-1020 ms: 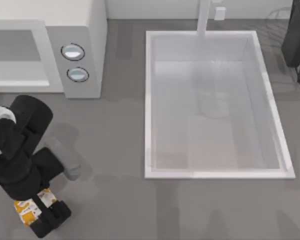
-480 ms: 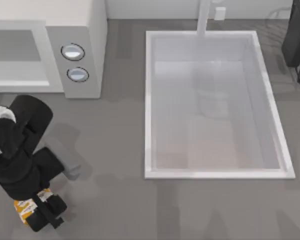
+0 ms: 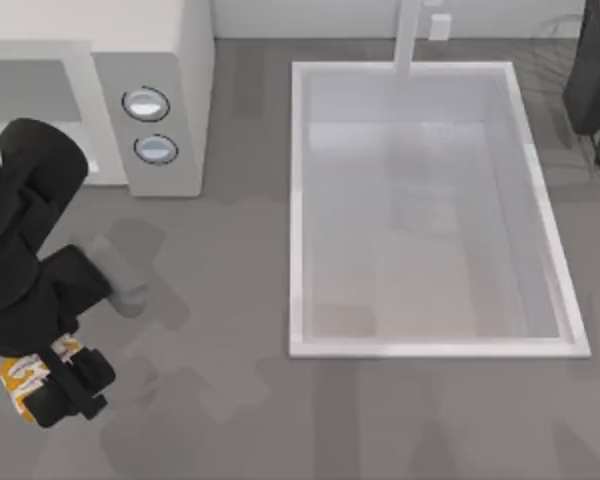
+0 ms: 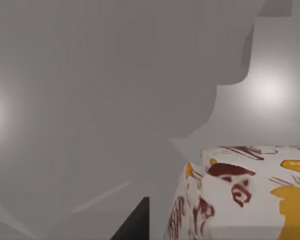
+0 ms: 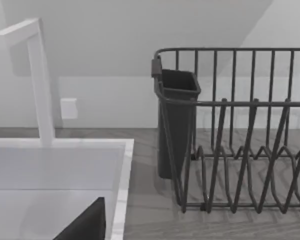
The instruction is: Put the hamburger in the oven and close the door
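Left gripper [image 3: 65, 385] clamping the hamburger [image 3: 20, 375] at the table's 8 o'clock corner.
Hamburger is riding in the closed fingers, apparently clear of the table, wrapper close in the left wrist view; oven [image 3: 110, 90] sitting at 10 o'clock, cavity open. Loading and closing the door are remaining, I judge. Right arm idling at 2 o'clock by the dish rack [image 5: 240, 130].

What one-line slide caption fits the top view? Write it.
Left gripper holds the wrapped hamburger above the table's near-left corner, short of the open oven.
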